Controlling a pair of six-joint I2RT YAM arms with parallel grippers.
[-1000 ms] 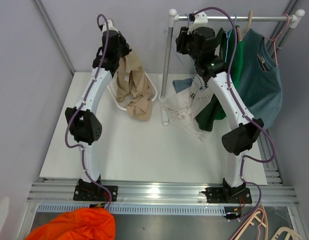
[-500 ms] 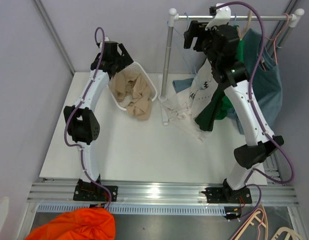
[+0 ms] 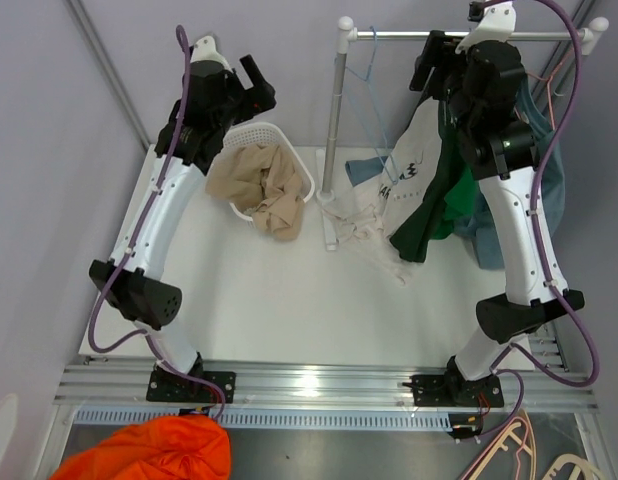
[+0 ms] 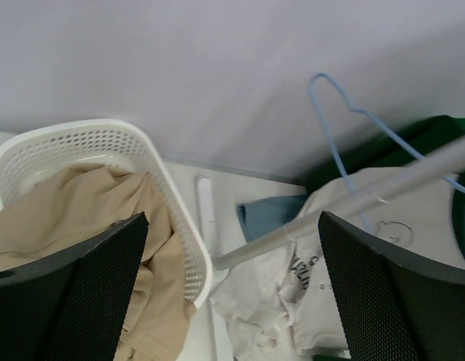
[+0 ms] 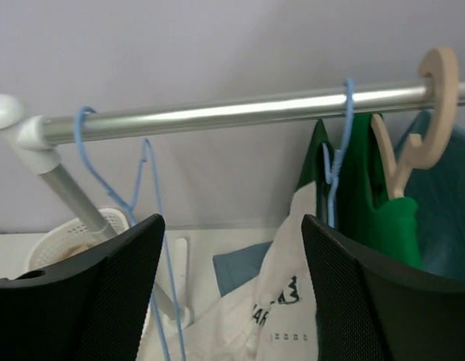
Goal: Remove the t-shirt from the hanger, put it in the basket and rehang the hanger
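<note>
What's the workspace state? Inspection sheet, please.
Surface: white table, loose clothes heaped under the rail.
Job's things: white printed t-shirt hangs from the rail, apparently on a blue hanger; empty blue hanger beside it.
Clutter: basket of beige clothes; green garment and teal garment hanging.
Grippers: left gripper open by the basket; right gripper open, facing the rail.
Cables: purple cables in loose loops.
Surroundings: orange cloth and spare hangers past the table's near edge.

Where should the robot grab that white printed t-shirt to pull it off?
Probably the loose fabric just below its blue hanger, coming from the rail post side: the white t-shirt drapes free that way, while a green shirt crowds the other side.
</note>
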